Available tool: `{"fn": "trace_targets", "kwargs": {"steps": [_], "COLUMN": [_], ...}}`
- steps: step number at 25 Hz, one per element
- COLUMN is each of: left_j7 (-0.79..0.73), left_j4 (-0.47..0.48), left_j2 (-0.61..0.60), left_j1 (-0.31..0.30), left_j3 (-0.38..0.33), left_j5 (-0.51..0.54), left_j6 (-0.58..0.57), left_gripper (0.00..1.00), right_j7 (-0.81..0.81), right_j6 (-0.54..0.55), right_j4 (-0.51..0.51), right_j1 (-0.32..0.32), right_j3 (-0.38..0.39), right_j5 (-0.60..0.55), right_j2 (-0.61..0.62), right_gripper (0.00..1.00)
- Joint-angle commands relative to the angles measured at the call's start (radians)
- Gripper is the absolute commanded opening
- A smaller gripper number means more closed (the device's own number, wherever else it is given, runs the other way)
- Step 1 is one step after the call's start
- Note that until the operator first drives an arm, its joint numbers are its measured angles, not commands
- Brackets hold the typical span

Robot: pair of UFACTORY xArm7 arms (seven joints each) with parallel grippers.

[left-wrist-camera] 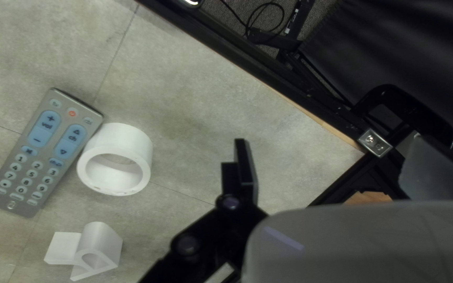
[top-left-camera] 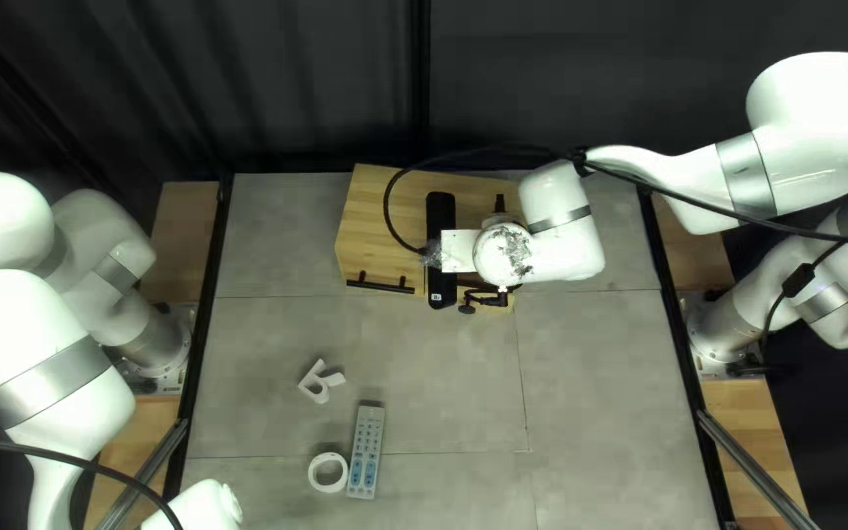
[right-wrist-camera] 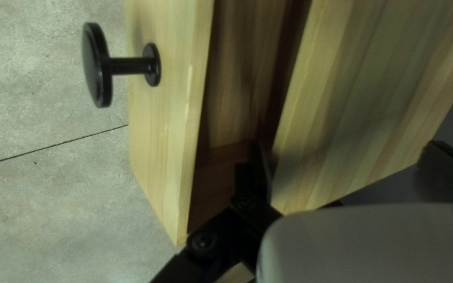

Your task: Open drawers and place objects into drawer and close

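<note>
the wooden cabinet [top-left-camera: 385,216] is located toward the far edge of the table [top-left-camera: 591,393], around its middle. a black bar handle [top-left-camera: 380,286] is fitted to the left part of its front; at the right part, the drawer [right-wrist-camera: 158,147] is pulled out, leaving a gap between its front panel and the cabinet body. a round black knob [right-wrist-camera: 96,65] projects from that panel. the right hand [top-left-camera: 495,298] is positioned over the right part of the cabinet in the released state, fingers spread: one finger reaches into the drawer gap, the other is on the opposite side of the cabinet's top panel. the left hand [left-wrist-camera: 334,157] is also released, fingers wide apart, suspended above the near left part of the table and apart from the loose items. the items are on the table, left of its middle. the remote control [top-left-camera: 366,442] lies keypad up toward the near edge, its length running roughly from near edge to far edge. the white ring [top-left-camera: 313,474] lies flat just beside it, on the side facing the left edge. the white bent piece [top-left-camera: 317,385] is between the ring and the cabinet, near the ring.
</note>
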Motion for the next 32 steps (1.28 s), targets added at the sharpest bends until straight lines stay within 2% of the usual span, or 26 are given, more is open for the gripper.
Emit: {"fn": "trace_targets", "kwargs": {"steps": [1,32], "left_j7": [0.0,0.0], "left_j4": [0.0,0.0], "left_j2": [0.0,0.0], "left_j1": [0.0,0.0], "left_j3": [0.0,0.0], "left_j5": [0.0,0.0], "left_j6": [0.0,0.0], "left_gripper": [1.0,1.0], "right_j7": [-0.001,-0.032], "right_j6": [0.004,0.034], "right_j4": [0.002,0.023], "right_j1": [-0.001,-0.007], "right_j3": [-0.001,-0.009], "right_j5": [-0.002,-0.015], "right_j2": [-0.002,-0.005], "right_gripper": [1.0,1.0]}}
